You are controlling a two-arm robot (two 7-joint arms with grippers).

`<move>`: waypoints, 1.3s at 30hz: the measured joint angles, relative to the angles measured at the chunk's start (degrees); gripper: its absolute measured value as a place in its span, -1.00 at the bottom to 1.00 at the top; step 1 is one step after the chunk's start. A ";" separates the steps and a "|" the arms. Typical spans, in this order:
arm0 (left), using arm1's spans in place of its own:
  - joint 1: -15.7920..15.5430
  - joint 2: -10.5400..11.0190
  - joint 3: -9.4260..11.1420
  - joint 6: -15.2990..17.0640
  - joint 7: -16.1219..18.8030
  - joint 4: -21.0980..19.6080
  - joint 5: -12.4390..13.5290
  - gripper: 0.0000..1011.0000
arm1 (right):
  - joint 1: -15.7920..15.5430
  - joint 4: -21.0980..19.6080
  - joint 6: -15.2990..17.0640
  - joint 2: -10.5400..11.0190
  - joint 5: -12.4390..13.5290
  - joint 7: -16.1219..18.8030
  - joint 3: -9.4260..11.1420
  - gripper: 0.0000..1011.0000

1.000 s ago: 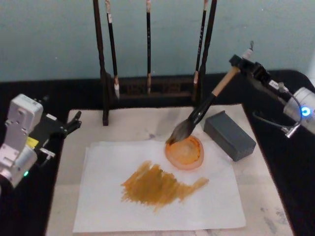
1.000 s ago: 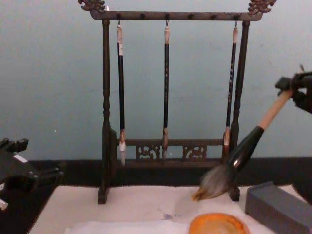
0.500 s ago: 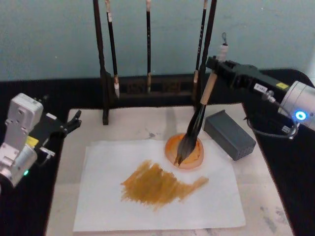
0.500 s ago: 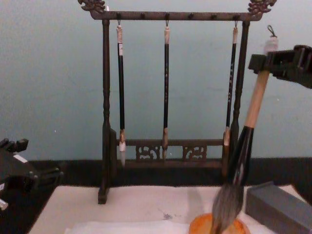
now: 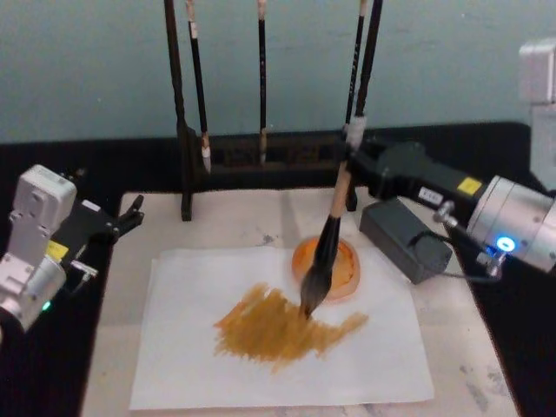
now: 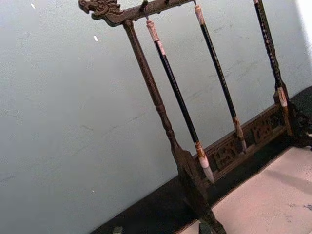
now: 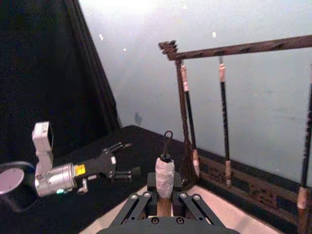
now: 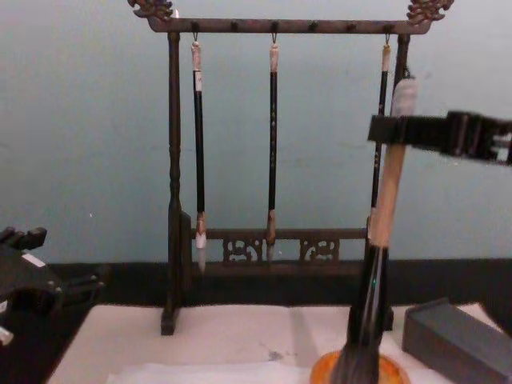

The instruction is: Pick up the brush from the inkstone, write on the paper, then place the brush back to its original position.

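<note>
The brush [image 5: 328,234] stands nearly upright, its tan handle held near the top by my right gripper [image 5: 353,163], which is shut on it. Its dark tuft tip rests at the upper edge of an ochre smear [image 5: 278,328] on the white paper [image 5: 261,378]. The chest view shows the brush [image 8: 382,208] hanging from the right gripper [image 8: 394,130]. In the right wrist view the pale handle end [image 7: 165,171] sticks up between the fingers. The grey block inkstone [image 5: 407,239] lies right of the brush. My left gripper [image 5: 130,215] is parked open at the table's left edge.
An orange round dish [image 5: 340,268] sits just behind the brush tip. A dark wooden rack [image 5: 269,156] with three slim hanging brushes stands at the back. The white paper lies on a wider cream sheet [image 5: 452,347] with a small dark smudge [image 5: 265,237].
My right gripper has carried the brush forward and left, from the orange dish onto the paper. The brush has swung from slanted to almost upright. The left arm has not moved.
</note>
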 joint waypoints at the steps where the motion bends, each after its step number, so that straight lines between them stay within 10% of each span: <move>1: 0.00 0.00 0.00 0.00 0.00 0.00 0.00 1.00 | -0.17 -0.06 -0.21 -0.10 -0.46 0.09 -0.20 -0.68; 21: 0.00 0.00 0.00 0.00 0.00 0.00 0.00 1.00 | -3.94 -0.65 -2.68 -1.23 -9.86 0.04 -2.77 -0.68; 39: 0.00 0.00 0.00 0.00 0.00 0.00 0.00 1.00 | -7.07 -0.05 -2.20 -0.73 -10.26 -2.27 3.55 -0.68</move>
